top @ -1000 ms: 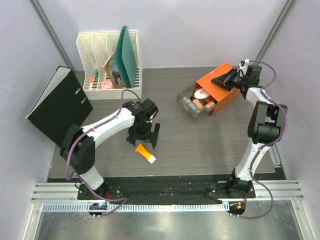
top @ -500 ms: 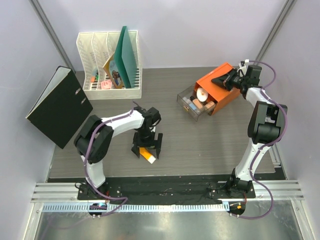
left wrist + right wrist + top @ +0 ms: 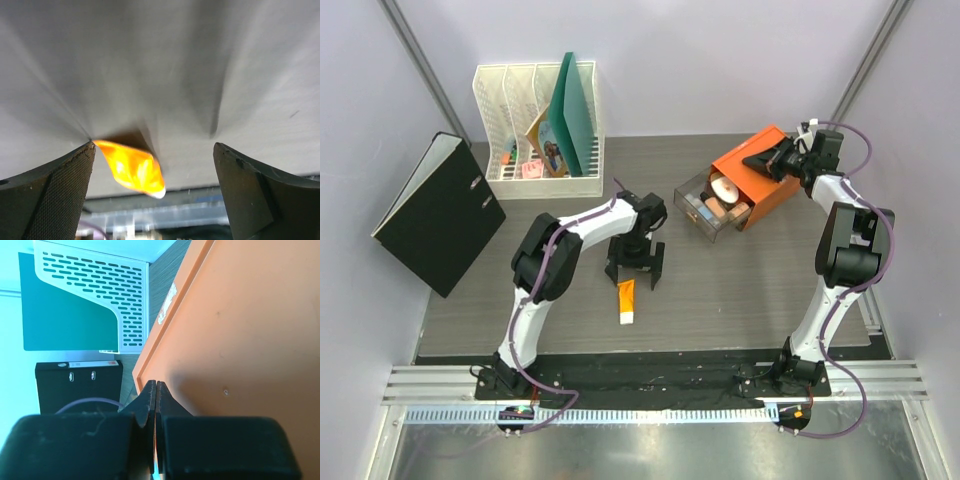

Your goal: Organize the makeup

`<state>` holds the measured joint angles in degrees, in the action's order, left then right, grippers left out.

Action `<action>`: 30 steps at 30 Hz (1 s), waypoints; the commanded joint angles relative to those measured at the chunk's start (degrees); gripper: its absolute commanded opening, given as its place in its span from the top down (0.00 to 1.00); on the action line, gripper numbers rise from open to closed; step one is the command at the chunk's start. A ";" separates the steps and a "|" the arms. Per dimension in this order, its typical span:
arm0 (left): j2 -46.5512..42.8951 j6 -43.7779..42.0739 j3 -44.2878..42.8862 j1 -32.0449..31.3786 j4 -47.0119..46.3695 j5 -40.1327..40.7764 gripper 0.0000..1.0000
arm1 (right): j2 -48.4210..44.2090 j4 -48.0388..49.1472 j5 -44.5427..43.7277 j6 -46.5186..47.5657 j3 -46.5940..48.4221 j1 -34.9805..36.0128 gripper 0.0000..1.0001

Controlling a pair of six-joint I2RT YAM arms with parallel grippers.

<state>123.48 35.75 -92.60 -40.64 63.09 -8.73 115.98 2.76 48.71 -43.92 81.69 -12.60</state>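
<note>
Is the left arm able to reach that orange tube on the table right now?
Probably yes: the left gripper hovers right by the orange tube, jaws open, with nothing lying between them.

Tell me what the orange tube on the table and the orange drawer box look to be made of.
Orange tube: likely soft plastic, glossy; its crimped end glints in the left wrist view. Orange drawer box: probably matte plastic or coated board; flat even colour, faint specks, no shine.
</note>
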 commanded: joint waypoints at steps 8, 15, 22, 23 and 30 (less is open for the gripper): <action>-0.52 -2.79 -0.93 -0.05 -2.98 5.65 0.04 | 12.16 -15.86 -9.16 6.83 -6.11 -1.64 0.99; -4.91 -0.95 6.28 -0.14 -2.27 7.85 0.04 | 13.13 -15.77 -9.24 6.48 -5.23 -1.73 0.99; -0.88 -1.64 5.15 -0.58 -5.08 3.55 0.35 | 13.57 -15.86 -9.16 6.30 -4.96 -1.73 0.99; -0.35 -1.82 4.62 -0.84 -5.43 3.11 0.52 | 13.65 -15.77 -9.16 6.30 -4.96 -1.73 0.99; 4.75 -4.37 -2.58 -0.84 -3.94 3.55 1.00 | 13.74 -15.86 -9.24 6.31 -5.14 -1.73 0.99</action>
<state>123.52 32.80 -92.47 -40.97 65.41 -5.26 117.75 2.50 50.28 -45.71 83.61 -12.38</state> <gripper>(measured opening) 0.061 0.014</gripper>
